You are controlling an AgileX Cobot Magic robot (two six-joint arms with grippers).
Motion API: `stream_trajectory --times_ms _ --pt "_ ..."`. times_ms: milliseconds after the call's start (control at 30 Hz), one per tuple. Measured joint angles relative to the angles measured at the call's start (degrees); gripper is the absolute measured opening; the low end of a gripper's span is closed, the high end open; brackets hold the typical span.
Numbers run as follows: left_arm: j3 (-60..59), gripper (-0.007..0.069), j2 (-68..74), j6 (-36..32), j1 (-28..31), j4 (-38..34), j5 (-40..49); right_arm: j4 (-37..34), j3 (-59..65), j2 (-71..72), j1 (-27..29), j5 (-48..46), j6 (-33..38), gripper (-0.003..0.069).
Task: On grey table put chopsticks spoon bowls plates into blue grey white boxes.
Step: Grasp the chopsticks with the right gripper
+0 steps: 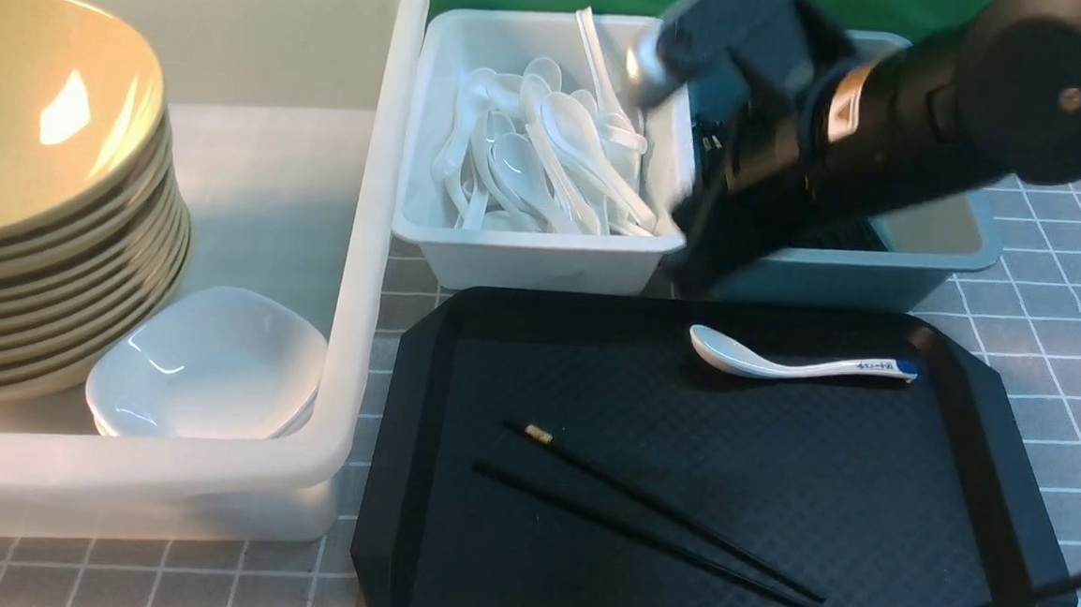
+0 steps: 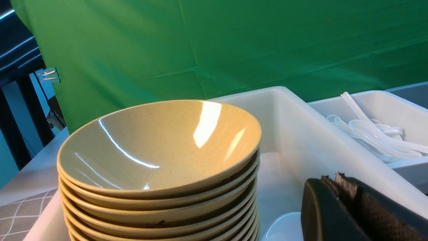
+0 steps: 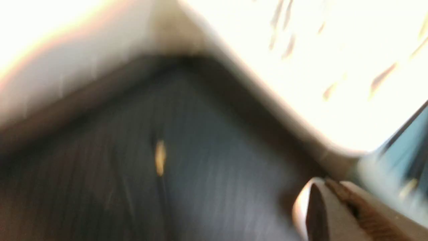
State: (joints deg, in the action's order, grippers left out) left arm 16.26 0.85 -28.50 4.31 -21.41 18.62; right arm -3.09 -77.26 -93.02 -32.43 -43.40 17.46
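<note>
Black tray [image 1: 992,444] on the grey surface [image 1: 1067,279] holds the spoon [image 1: 781,360] and chopsticks [image 1: 658,522]. The blurry right arm [image 1: 890,118] hides most of the blue bin [image 1: 880,277]. Bowls [image 1: 42,170] and plates [image 1: 208,368] sit in the tub [image 1: 357,236]. Plain spoons [image 1: 548,173] fill the white bin [image 1: 543,257]. The front view shows only the right gripper. The left gripper [image 2: 332,179] is pinched closed beside the bowls. The right gripper [image 3: 326,182] is blurry but looks closed over the tray.

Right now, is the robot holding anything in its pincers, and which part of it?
Nothing seems held. The left pincer is shut with nothing between its tips. The right pincer is blurred, but it looks closed and empty too.
</note>
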Motion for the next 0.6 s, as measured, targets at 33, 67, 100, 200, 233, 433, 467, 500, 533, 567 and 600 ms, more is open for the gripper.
stream_trajectory --times_ms 33,67,100,200,233,433,467,500,533,567,600 --pt "0.0 -0.0008 0.0 0.0 0.0 0.0 0.0 -1.3 0.1 -2.0 -0.1 -3.8 1.2 0.0104" --pt "0.0 -0.0008 0.0 0.0 0.0 0.0 0.0 -2.4 0.2 -3.5 -0.4 -5.4 2.0 0.0133" --pt "0.0 -0.0008 0.0 0.0 0.0 0.0 0.0 -2.8 0.3 -5.1 -0.9 -6.2 2.9 0.0174" --pt "0.0 -0.0008 0.0 0.0 0.0 0.0 0.0 -3.4 0.5 -11.0 -2.6 -5.6 4.6 0.0293" --pt "0.0 -0.0008 0.0 0.0 0.0 0.0 0.0 -3.5 0.5 -11.7 -2.8 -5.3 4.8 0.0307" --pt "0.0 -0.0008 0.0 0.0 0.0 0.0 0.0 -3.5 0.5 -20.2 -5.4 0.0 9.3 0.0369" --pt "0.0 -0.0008 0.0 0.0 0.0 0.0 0.0 -3.5 0.5 -20.3 -5.5 0.2 9.4 0.0367" --pt "0.0 -0.0008 0.0 0.0 0.0 0.0 0.0 -3.3 0.3 -20.8 -5.6 1.5 9.6 0.0335" --pt "0.0 -0.0008 0.0 0.0 0.0 0.0 0.0 -3.4 0.3 -20.9 -5.6 1.5 9.6 0.0325" --pt "0.0 -0.0008 0.0 0.0 0.0 0.0 -0.1 -3.3 0.2 -21.1 -5.6 2.1 9.8 0.0285" --pt "0.0 -0.0008 0.0 0.0 0.0 0.0 -0.1 -3.4 0.0 -21.2 -5.7 2.5 10.1 0.0227"
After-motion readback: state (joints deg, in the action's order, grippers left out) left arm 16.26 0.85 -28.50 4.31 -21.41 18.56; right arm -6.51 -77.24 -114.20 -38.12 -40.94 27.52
